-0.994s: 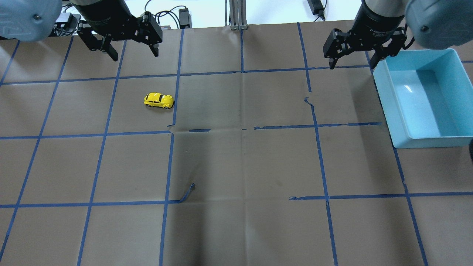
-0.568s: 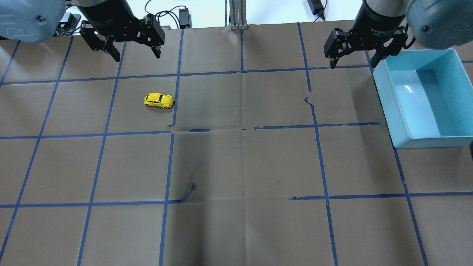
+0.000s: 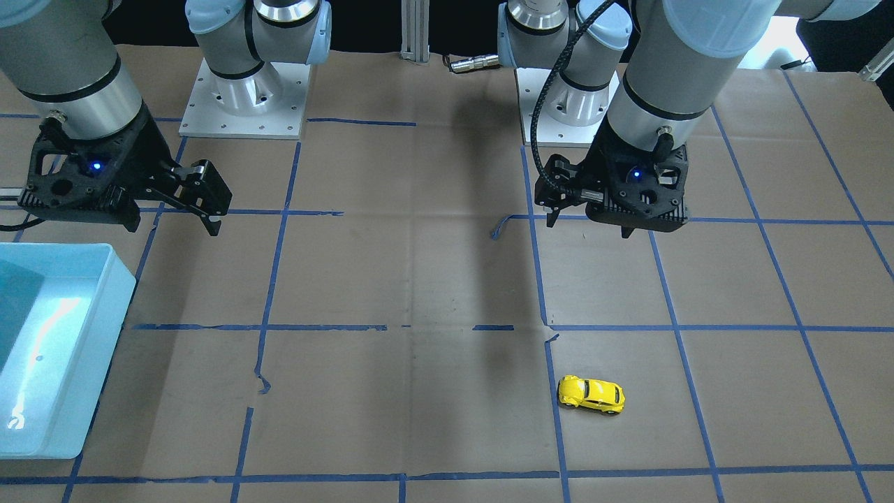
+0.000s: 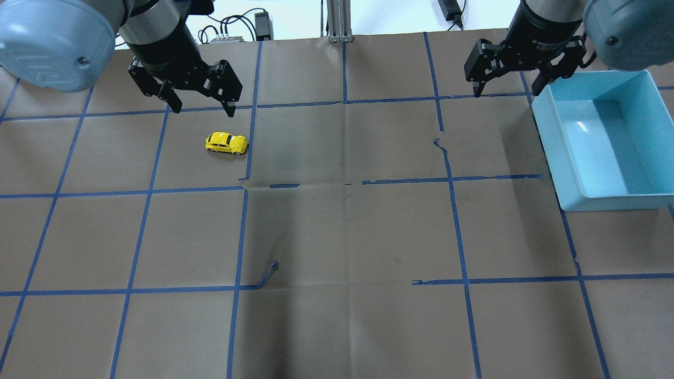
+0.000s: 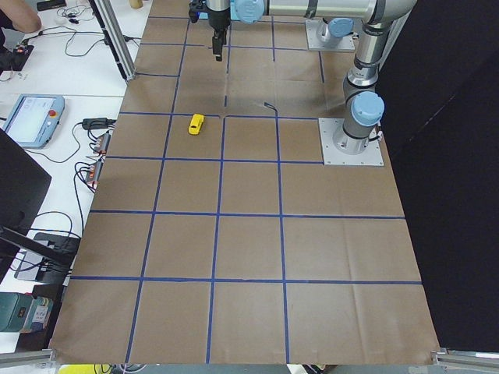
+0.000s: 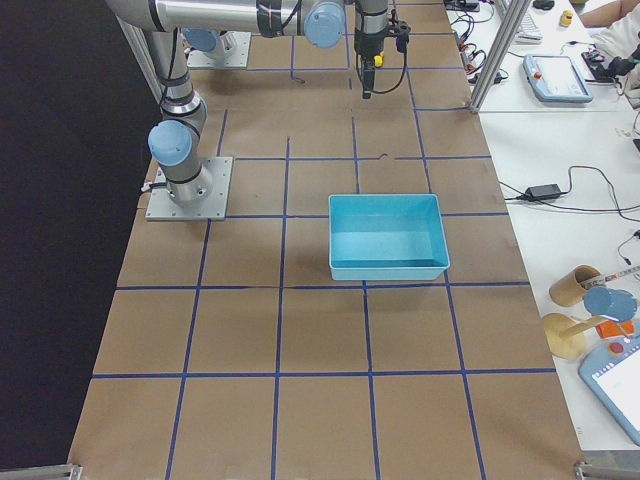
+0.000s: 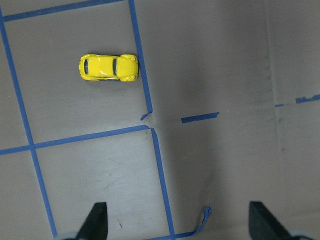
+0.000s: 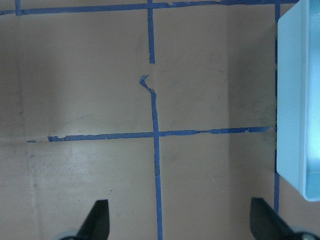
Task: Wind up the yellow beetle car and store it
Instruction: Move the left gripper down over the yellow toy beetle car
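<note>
The yellow beetle car (image 4: 226,143) stands on its wheels on the brown paper, just left of a blue tape line; it also shows as the car (image 3: 591,394) in the front view and the car (image 7: 108,68) in the left wrist view. My left gripper (image 4: 204,109) hangs open above the table, a short way behind the car, with nothing between its fingers. My right gripper (image 4: 505,93) is open and empty, beside the back left corner of the light-blue bin (image 4: 547,142).
The bin (image 3: 119,279) holds nothing and sits at the table's right side. A loose curl of blue tape (image 4: 268,273) sticks up near the middle front. Cables and a metal post (image 4: 337,21) lie beyond the far edge. Arm bases (image 3: 244,105) stand at the robot's side.
My left gripper has come forward and down toward the car, still open. The right gripper has barely shifted. The car has not moved.
</note>
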`<control>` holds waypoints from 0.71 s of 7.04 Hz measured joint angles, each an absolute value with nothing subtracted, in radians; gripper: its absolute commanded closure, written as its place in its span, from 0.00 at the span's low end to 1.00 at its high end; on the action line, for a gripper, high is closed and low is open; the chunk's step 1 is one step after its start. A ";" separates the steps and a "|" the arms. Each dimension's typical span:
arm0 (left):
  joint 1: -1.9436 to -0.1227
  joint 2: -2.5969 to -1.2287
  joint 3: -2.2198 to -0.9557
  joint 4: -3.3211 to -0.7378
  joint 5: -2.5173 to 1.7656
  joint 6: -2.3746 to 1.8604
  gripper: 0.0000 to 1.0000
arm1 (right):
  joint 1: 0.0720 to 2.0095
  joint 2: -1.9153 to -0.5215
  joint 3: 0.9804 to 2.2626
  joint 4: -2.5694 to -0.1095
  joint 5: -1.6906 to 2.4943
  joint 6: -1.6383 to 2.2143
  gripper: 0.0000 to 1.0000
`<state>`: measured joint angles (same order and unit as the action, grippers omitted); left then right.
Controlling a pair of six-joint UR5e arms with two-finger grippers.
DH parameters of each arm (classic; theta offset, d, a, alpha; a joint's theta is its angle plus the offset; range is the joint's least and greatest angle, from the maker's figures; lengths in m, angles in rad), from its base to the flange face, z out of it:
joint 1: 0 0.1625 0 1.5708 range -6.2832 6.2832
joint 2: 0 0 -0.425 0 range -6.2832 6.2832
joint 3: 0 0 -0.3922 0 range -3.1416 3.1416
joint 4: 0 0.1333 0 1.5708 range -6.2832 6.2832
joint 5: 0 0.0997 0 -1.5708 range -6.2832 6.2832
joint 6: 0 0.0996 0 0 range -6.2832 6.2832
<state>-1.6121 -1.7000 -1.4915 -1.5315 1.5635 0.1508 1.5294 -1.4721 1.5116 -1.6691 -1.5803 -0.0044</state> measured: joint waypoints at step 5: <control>-1.612 -1.708 -1.606 -1.464 1.561 0.801 0.00 | 1.528 -1.480 1.511 -1.664 -1.584 -0.005 0.00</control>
